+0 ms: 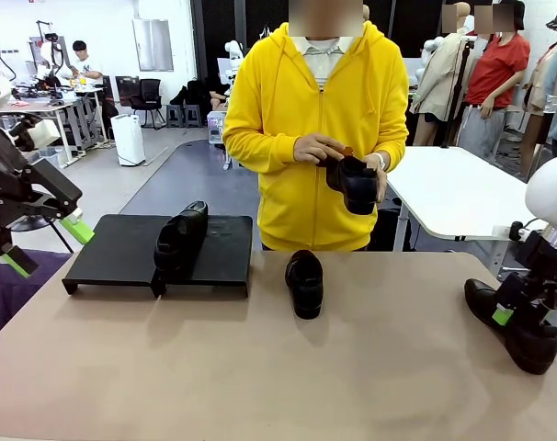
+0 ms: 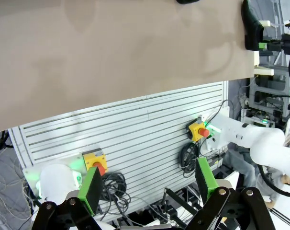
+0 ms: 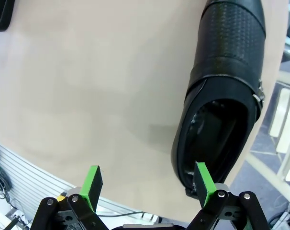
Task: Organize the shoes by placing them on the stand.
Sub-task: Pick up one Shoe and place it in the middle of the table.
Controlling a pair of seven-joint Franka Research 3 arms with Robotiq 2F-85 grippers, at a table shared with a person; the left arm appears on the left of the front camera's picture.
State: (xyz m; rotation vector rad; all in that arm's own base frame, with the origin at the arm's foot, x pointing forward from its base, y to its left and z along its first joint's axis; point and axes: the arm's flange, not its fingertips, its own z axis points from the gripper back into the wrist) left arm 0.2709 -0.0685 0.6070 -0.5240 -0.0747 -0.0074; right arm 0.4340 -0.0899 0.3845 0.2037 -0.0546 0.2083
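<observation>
Right gripper (image 3: pixel 147 179) released, one green pad over the heel of the right-edge shoe (image 3: pixel 226 72) on the tan table (image 1: pixel 260 367), left gripper (image 1: pixel 47 246) released beside the stand (image 1: pixel 113 248), middle shoe (image 1: pixel 305 283) mid-table, racked shoe (image 1: pixel 179 237) on the stand's centre seam, held shoe (image 1: pixel 357 182) in the hands of the yellow-hooded person (image 1: pixel 315 101)

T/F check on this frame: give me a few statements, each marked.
1. A shoe lies on the stand. True.
2. The person's hands are empty. False: they hold a black held shoe at chest height.
3. The right gripper is shut on a shoe. False: it is open, beside the edge shoe near the table's right edge, not gripping it.
4. The left gripper is open and holds nothing. True.
5. The middle shoe lies on the table, off the stand. True.
</observation>
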